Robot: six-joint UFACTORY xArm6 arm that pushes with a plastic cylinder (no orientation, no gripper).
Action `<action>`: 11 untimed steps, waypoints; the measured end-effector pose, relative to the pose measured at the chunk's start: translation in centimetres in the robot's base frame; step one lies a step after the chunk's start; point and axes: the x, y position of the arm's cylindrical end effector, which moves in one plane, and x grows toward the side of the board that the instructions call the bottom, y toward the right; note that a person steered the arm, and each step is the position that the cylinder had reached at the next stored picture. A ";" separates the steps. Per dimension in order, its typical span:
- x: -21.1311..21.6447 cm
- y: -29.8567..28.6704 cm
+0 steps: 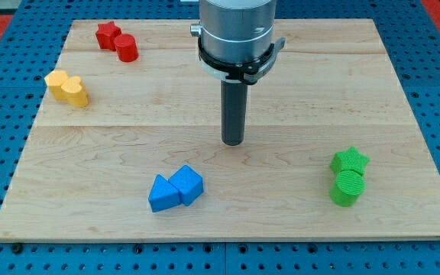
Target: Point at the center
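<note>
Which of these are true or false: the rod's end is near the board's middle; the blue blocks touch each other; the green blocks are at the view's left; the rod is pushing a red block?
1. My tip is near the middle of the wooden board. True.
2. The two blue blocks touch each other. True.
3. The green star and green cylinder sit at the view's left. False: they are at the view's right.
4. My tip is pushing a red block. False: the red star and red cylinder lie far off at the view's top left.

Red star (108, 33), blue cube (187, 184)
</note>
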 end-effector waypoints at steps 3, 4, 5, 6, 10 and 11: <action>5.5 4.7; 2.5 4.2; -0.9 4.2; -4.6 4.2; -6.2 2.4; -5.7 2.2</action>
